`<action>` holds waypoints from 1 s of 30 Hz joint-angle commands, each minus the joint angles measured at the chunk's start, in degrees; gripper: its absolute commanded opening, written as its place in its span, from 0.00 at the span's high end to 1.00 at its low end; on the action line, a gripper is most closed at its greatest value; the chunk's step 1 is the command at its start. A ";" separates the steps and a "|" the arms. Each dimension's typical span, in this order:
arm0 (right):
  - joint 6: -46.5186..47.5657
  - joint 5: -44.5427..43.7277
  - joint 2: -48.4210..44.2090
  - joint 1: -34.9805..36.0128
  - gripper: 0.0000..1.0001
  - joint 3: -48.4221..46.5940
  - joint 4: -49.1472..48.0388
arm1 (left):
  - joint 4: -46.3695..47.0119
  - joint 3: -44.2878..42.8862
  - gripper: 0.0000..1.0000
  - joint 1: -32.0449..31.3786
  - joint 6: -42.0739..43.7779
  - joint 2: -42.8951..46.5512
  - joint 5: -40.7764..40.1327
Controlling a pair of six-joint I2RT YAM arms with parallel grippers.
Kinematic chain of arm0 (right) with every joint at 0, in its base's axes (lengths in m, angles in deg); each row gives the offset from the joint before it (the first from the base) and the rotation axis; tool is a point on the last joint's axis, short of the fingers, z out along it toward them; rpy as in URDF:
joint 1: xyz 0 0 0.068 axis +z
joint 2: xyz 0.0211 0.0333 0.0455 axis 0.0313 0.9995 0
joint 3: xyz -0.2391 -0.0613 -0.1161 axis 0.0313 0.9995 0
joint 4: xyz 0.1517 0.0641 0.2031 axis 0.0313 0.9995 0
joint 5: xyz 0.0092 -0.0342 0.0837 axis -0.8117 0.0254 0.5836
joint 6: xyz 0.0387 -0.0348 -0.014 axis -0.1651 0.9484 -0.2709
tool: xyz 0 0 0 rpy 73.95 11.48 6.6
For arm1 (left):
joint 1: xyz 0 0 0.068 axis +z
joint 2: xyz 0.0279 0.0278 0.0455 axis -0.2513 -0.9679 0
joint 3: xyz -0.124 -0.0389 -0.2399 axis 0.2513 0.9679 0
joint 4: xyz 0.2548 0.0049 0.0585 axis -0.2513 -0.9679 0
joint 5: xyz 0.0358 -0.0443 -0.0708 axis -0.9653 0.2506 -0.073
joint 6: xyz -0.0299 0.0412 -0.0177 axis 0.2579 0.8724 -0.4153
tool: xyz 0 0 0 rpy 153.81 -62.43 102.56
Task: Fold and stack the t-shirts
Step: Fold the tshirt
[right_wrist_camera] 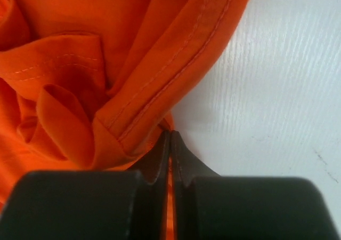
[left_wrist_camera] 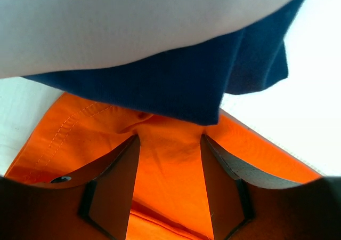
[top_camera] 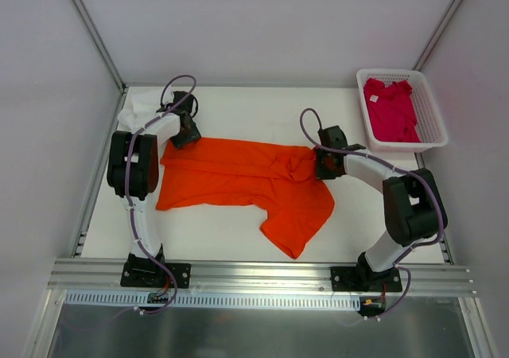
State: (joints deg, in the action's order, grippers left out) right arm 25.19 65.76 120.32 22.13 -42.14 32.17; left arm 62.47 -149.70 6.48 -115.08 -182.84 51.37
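The bright orange t-shirt (top_camera: 238,175) lies spread across the middle of the table, its right end bunched. My left gripper (top_camera: 188,139) is at its far left corner, open, with orange cloth (left_wrist_camera: 165,170) lying flat between the fingers (left_wrist_camera: 120,181). A navy blue shirt (left_wrist_camera: 176,85) and a white shirt (top_camera: 137,107) lie just beyond it. My right gripper (top_camera: 318,165) is shut on the hemmed edge of the orange shirt (right_wrist_camera: 80,64) at the bunched right end; the fingertips (right_wrist_camera: 170,133) pinch a thin fold. A crimson-pink shirt (top_camera: 390,107) lies in the basket.
The white mesh basket (top_camera: 436,123) stands at the far right corner. A metal rail (top_camera: 254,274) runs along the near edge, and frame posts rise at the back corners. Bare white table (right_wrist_camera: 277,90) lies right of the right gripper.
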 commanded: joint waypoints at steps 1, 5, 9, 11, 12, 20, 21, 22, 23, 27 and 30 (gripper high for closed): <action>-1.83 -2.10 -3.70 -0.30 1.00 1.69 -0.08 | -0.04 -1.84 0.50 -0.71 1.02 -0.24 -0.66; -3.85 -7.62 -7.30 -0.39 1.00 3.27 2.21 | -0.13 -1.93 0.51 -0.71 0.76 -0.85 -1.27; -5.96 -11.85 -13.01 -0.83 1.00 5.90 3.88 | -0.13 -1.93 0.52 -0.71 0.41 -1.29 -1.54; -6.49 -13.69 -14.69 -0.83 1.00 6.35 4.85 | -0.13 -1.93 0.52 -0.71 0.32 -1.47 -1.89; -6.49 -14.23 -15.83 -0.83 1.00 6.52 5.20 | -0.13 -2.02 0.52 -0.71 0.14 -1.64 -1.97; -7.20 -16.69 -21.55 -2.23 1.00 7.05 7.66 | -0.31 -2.10 0.52 -0.63 0.06 -2.00 -2.77; -7.11 -16.78 -21.72 -2.67 1.00 7.05 8.10 | -0.40 -2.10 0.52 -0.71 0.14 -2.08 -3.03; -7.20 -16.87 -21.73 -2.93 1.00 6.97 8.45 | -0.40 -2.19 0.52 -0.71 0.05 -2.08 -3.03; -7.37 -16.95 -21.73 -3.46 1.00 6.88 8.72 | -0.48 -2.28 0.52 -0.71 0.05 -2.17 -2.94; -8.25 -17.66 -21.99 -4.43 1.00 7.49 9.86 | -0.84 -2.46 0.52 -0.63 -0.30 -2.26 -3.29; -8.69 -17.48 -22.08 -5.22 1.00 8.11 10.91 | -0.92 -2.54 0.52 -0.63 -0.21 -2.35 -3.29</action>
State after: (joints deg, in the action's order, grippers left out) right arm 17.37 52.76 100.15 18.52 -34.90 38.99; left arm 62.45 -151.14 5.49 -115.23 -184.03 50.80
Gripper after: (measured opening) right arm 0.012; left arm 0.479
